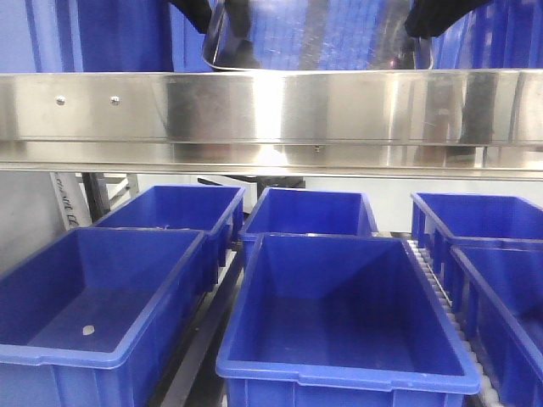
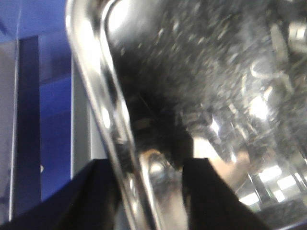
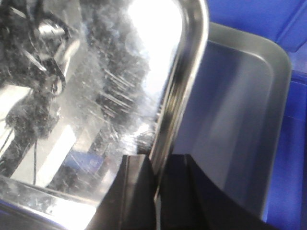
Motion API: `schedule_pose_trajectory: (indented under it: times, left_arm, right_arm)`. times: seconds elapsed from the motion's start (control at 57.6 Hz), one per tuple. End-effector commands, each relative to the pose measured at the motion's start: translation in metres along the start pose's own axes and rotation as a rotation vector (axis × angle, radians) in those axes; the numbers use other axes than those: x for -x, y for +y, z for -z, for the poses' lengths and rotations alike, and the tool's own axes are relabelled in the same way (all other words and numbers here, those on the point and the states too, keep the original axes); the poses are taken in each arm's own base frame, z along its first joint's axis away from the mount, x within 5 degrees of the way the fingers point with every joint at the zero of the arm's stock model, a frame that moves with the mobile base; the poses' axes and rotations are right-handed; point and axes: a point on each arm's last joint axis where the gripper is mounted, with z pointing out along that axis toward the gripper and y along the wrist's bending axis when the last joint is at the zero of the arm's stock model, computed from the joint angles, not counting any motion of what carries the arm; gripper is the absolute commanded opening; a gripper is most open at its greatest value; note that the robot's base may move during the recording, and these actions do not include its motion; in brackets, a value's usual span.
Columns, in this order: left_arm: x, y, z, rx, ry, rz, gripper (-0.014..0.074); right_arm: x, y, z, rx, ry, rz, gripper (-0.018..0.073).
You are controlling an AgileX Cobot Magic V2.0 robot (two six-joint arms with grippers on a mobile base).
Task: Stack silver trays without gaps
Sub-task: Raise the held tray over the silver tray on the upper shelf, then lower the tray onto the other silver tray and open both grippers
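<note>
A silver tray point(image 1: 314, 34) hangs above the long steel rail at the top of the front view, tilted. My left gripper point(image 1: 192, 12) holds its left end and my right gripper point(image 1: 434, 17) its right end. In the left wrist view the tray's rim point(image 2: 96, 96) runs down between the black fingers point(image 2: 216, 196), and my left gripper point(image 2: 148, 165) is shut on it. In the right wrist view my right gripper point(image 3: 156, 160) is shut on the rim point(image 3: 184, 86) of the held tray point(image 3: 110, 86). A second silver tray point(image 3: 249, 120) lies below and to its right, open side up.
A broad steel rail point(image 1: 271, 119) spans the front view just under the held tray. Several open blue plastic bins point(image 1: 339, 314) stand in rows below it. Blue bin walls point(image 3: 292, 158) border the second tray.
</note>
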Motion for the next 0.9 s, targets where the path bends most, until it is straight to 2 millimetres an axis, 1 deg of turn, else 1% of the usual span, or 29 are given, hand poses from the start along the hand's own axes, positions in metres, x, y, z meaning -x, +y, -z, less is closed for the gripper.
schedule_pose_trajectory:
  times: [0.0,0.104,0.139,0.191,0.278,0.33,0.399,0.538,0.625,0.712,0.799,0.851,0.885]
  left_arm:
    - [0.005,-0.005,0.004,-0.019,-0.049,-0.008,0.0267]
    - [0.005,-0.005,0.004,-0.017,-0.050,-0.010,0.0267]
    - [0.006,-0.005,0.005,-0.017,-0.054,-0.009,0.0267]
    - [0.006,-0.005,0.005,-0.015,-0.054,-0.010,0.0267]
    - [0.008,-0.004,0.008,-0.012,-0.059,-0.008,0.0267]
    - [0.011,-0.003,0.012,-0.011,-0.071,-0.006,0.0267]
    - [0.015,-0.001,0.017,0.001,-0.085,-0.008,0.0267]
    - [0.022,0.005,0.030,0.042,-0.107,-0.018,0.0267]
    - [0.027,0.012,0.043,0.071,-0.119,-0.013,0.0267]
    - [0.032,0.018,0.060,0.083,-0.130,0.002,0.0267]
    - [0.037,0.027,0.080,0.108,-0.151,0.018,0.0259]
    - [0.039,0.030,0.093,0.108,-0.171,0.032,0.0235]
    - [0.041,0.032,0.103,0.110,-0.190,0.037,0.0200]
  right_arm:
    - [0.003,0.004,0.003,0.005,-0.022,0.036,-0.0078]
    - [0.003,0.004,0.003,0.005,-0.024,0.036,-0.0075]
    - [0.003,0.004,0.003,0.005,-0.024,0.036,-0.0062]
    - [0.003,0.004,0.003,0.005,-0.024,0.036,-0.0010]
    - [0.003,0.004,0.003,0.005,-0.024,0.036,0.0132]
    - [0.003,0.004,0.003,0.005,-0.022,0.036,0.0195]
    - [0.003,0.004,0.003,0.006,-0.020,0.036,0.0235]
    - [0.004,0.003,0.006,-0.008,-0.023,0.052,0.0235]
    - [0.005,0.003,0.014,-0.019,-0.028,0.067,0.0235]
    - [0.007,0.004,0.028,-0.028,-0.040,0.081,0.0235]
    - [0.011,0.005,0.049,-0.035,-0.081,0.091,0.0233]
    - [0.013,0.007,0.062,-0.034,-0.110,0.093,0.0225]
    - [0.014,0.008,0.072,-0.034,-0.133,0.095,0.0205]
